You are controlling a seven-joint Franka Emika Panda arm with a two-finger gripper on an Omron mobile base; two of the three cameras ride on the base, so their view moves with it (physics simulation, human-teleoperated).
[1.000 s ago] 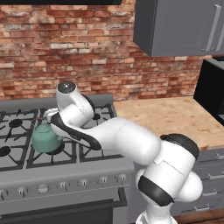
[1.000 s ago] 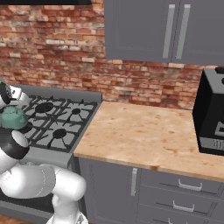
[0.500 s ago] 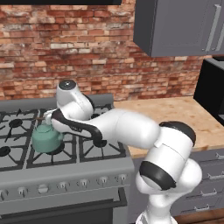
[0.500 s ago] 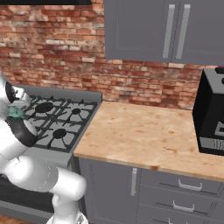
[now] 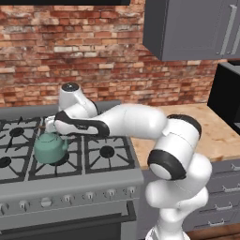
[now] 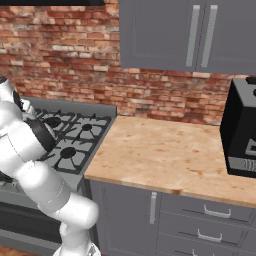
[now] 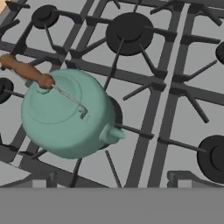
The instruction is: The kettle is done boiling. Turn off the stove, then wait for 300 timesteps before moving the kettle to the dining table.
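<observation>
Kettle [image 5: 50,147]: sits on the stove [image 5: 108,180], on a front burner grate left of centre; upright, teal body, brown arched handle.
End effector [image 5: 49,125]: above the kettle and slightly behind it, apart from it; jaws spread wide, nothing held.
Bearing: in the hand view the kettle [image 7: 68,113] lies left of centre, so the end effector looks offset toward the spout side.
Long axis: handle grip [image 7: 26,72] at the upper left, spout [image 7: 113,134] at the lower right; the thin handle wire runs across the lid between them.
Judgement: coming move turns on centring over the handle before descending.
Knobs [image 5: 75,198]: front row; positions too small to read.
</observation>
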